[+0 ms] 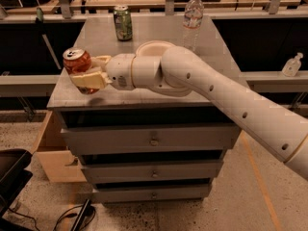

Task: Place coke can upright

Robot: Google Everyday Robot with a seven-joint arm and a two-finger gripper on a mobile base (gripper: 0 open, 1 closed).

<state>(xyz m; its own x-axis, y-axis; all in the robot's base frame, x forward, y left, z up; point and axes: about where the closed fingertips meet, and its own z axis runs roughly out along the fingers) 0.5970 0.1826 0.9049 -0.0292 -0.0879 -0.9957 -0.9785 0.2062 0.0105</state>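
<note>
The coke can [76, 60] is red with a silver top, tilted slightly, held near the front left corner of the grey cabinet top [154, 37]. My gripper [86, 72] reaches in from the right on a thick white arm and is shut on the can, with its cream fingers [90, 80] around the can's lower part. The can's bottom shows below the fingers, lifted clear of the surface.
A green can [122, 22] stands upright at the back left of the top. A clear water bottle [192, 17] stands at the back right. Drawers [153, 141] lie below. An open cardboard box [52, 150] sits on the floor at left.
</note>
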